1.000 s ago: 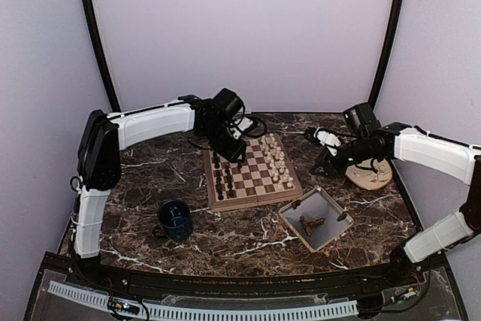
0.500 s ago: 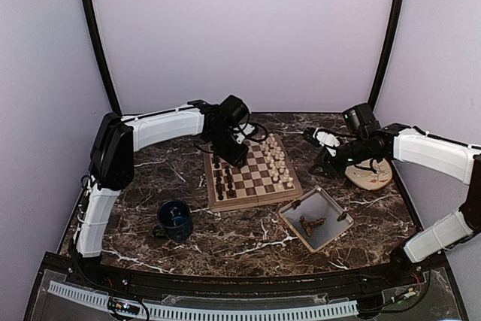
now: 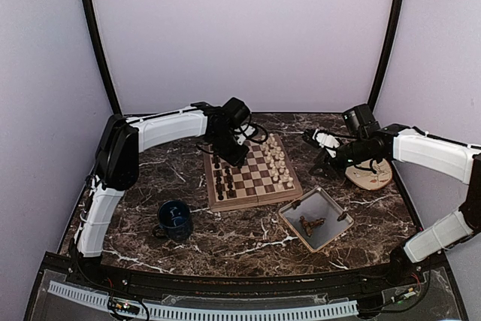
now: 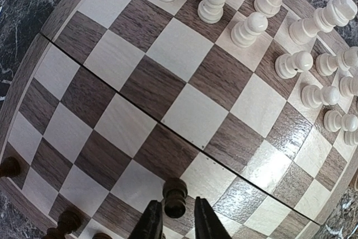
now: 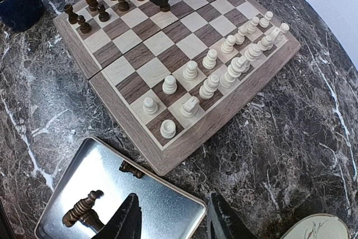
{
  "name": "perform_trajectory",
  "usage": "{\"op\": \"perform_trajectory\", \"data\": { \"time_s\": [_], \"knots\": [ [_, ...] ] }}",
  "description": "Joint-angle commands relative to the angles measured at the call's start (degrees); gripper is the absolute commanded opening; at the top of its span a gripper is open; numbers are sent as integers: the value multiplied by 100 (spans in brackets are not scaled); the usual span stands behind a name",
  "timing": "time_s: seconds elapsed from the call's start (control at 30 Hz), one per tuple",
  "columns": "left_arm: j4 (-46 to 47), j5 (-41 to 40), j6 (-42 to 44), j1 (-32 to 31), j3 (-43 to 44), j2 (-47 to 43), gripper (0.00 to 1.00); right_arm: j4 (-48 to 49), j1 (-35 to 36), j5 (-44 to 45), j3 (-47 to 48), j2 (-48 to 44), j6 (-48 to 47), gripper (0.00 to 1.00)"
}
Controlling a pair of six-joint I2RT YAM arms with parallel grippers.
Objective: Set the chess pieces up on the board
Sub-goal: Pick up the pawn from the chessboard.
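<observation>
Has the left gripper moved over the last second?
Yes. The left gripper has shifted slightly right, further in over the chessboard's far left corner.

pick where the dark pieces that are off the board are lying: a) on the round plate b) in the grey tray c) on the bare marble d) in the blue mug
B: the right wrist view shows the loose dark pieces lying inside the grey tray.
</observation>
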Motion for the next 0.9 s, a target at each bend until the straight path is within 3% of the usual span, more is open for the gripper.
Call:
{"op": "perform_trajectory", "data": {
  "time_s": [0.0,0.37,0.87],
  "knots": [
    [-132,-12,-24,-7,195,26,21,77,-36,13,-51,73,-67,41],
    [-176,15,22,-7,266,71,11,46,-35,60,-56,138,-100,41],
    [-817,-726,209,19,527,-116,9,29,-36,65,-49,179,-110,41]
  ]
}}
